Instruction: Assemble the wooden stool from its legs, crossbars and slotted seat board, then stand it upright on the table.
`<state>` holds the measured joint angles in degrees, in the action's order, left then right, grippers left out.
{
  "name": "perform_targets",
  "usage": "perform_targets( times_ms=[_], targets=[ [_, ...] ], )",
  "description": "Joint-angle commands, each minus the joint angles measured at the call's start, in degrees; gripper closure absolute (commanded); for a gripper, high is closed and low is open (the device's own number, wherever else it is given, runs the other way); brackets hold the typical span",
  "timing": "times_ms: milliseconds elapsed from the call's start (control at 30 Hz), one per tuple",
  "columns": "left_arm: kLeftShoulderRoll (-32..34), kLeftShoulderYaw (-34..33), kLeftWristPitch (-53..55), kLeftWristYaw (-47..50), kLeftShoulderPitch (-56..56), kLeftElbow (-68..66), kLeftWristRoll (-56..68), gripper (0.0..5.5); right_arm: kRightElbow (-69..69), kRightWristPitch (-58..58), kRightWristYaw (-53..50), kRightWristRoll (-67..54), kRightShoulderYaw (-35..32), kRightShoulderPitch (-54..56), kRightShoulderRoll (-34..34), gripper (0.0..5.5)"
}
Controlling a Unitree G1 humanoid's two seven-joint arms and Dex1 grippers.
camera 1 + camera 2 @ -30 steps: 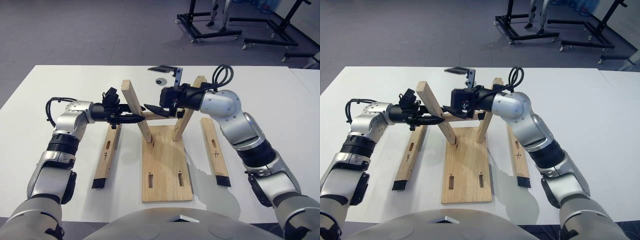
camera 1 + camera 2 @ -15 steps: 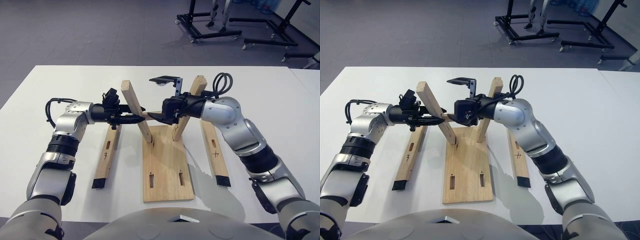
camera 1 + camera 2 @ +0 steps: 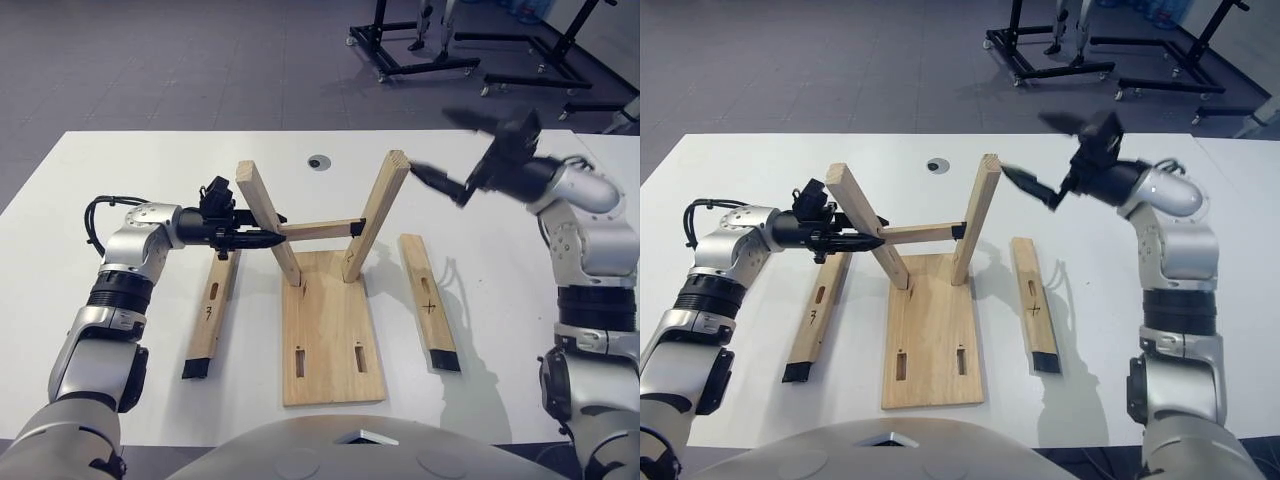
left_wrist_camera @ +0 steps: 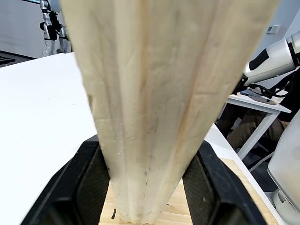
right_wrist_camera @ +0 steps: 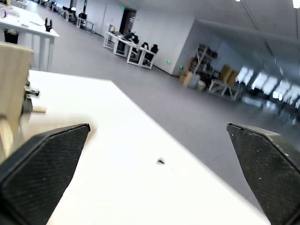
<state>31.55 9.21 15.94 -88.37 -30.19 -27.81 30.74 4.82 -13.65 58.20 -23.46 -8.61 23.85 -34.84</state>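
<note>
The slotted seat board (image 3: 330, 340) lies flat on the white table. Two legs stand tilted in its far slots, the left leg (image 3: 266, 220) and the right leg (image 3: 376, 213), joined by a crossbar (image 3: 318, 230). My left gripper (image 3: 262, 238) is shut on the left leg just above the crossbar; in the left wrist view the leg (image 4: 150, 103) sits between the dark fingers (image 4: 79, 187). My right gripper (image 3: 437, 180) hangs open in the air, right of the right leg's top, holding nothing; its fingers (image 5: 42, 159) are spread wide.
Two loose legs lie flat on either side of the board, one on the left (image 3: 212, 312) and one on the right (image 3: 428, 312). A small round hole (image 3: 320, 161) sits in the table behind the legs. Black wheeled frames (image 3: 440, 40) stand on the floor beyond.
My right gripper has left the crossbar between the legs and swung up and to the right, open. The left gripper keeps its hold on the left leg.
</note>
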Motion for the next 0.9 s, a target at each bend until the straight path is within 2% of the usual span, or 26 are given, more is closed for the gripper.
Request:
perform_targets(
  times_ms=[33,333,533,900],
  targets=[
    [1.2,2.7,2.6,-0.5,3.3,-2.9,-5.0,3.37,2.1,-1.5,0.7,-1.9,0.1,-1.3,0.9,0.13],
    [1.1,3.1,3.1,-1.1,2.4,-3.1,-5.0,3.37,-2.5,-9.9,1.2,-9.9,0.3,-2.1,3.1,0.13],
    [1.0,4.2,3.4,-2.0,0.2,-2.8,-5.6,3.37,-2.6,-8.4,1.7,-6.1,6.4,-3.5,4.5,0.13],
    [2.1,9.3,4.1,-4.1,-5.3,-4.2,-6.4,3.37,-2.8,-7.6,1.8,-5.2,9.4,-3.6,7.0,0.13]
  ],
)
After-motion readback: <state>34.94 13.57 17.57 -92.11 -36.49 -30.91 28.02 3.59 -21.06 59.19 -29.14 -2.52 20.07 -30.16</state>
